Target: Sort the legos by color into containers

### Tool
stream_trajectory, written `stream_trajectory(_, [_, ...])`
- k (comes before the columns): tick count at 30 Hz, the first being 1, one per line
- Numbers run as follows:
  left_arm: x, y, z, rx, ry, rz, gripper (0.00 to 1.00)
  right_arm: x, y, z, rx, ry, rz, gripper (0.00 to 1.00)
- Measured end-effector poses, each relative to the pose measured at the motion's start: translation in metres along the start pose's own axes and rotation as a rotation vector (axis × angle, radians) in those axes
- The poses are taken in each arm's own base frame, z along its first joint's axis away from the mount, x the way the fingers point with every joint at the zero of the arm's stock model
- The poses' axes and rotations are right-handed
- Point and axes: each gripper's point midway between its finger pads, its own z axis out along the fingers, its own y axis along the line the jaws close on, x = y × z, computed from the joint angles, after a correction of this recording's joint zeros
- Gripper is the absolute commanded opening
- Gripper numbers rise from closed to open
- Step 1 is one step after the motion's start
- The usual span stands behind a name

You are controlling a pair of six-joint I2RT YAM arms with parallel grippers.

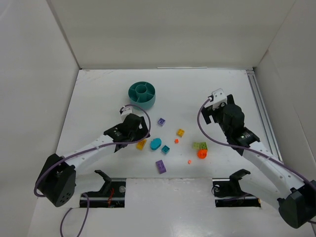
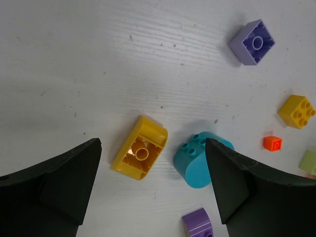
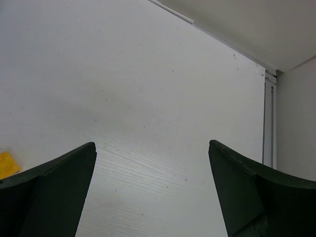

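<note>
The round teal dish (image 1: 142, 94) stands at the back centre, its compartments showing no bricks. My left gripper (image 1: 137, 136) is open and hovers just above the table; in the left wrist view (image 2: 153, 148) an upside-down yellow brick (image 2: 139, 154) lies between its fingers, and a rounded teal brick (image 2: 197, 160) sits by the right finger. My right gripper (image 1: 212, 109) is open and empty, over bare table right of the bricks, as its wrist view shows (image 3: 152, 145). Purple bricks (image 1: 161, 121) (image 1: 160, 166), a yellow brick (image 1: 180, 132), a lime green brick (image 1: 200, 145) and an orange piece (image 1: 202, 154) lie scattered between the arms.
A small teal brick (image 1: 166, 149) and two tiny orange bits (image 1: 176, 140) (image 1: 189, 161) also lie on the table. White walls enclose the table on three sides; a metal rail (image 1: 259, 106) runs along the right edge. A yellow brick's corner (image 3: 7, 164) shows at the left.
</note>
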Motion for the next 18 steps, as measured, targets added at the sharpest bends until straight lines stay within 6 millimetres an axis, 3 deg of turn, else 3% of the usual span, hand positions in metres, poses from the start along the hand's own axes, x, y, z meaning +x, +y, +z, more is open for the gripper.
stream_trajectory(18, [0.056, 0.013, 0.02, -0.048, 0.131, 0.113, 0.58, 0.004, 0.011, 0.004, -0.051, 0.008, -0.004, 0.99])
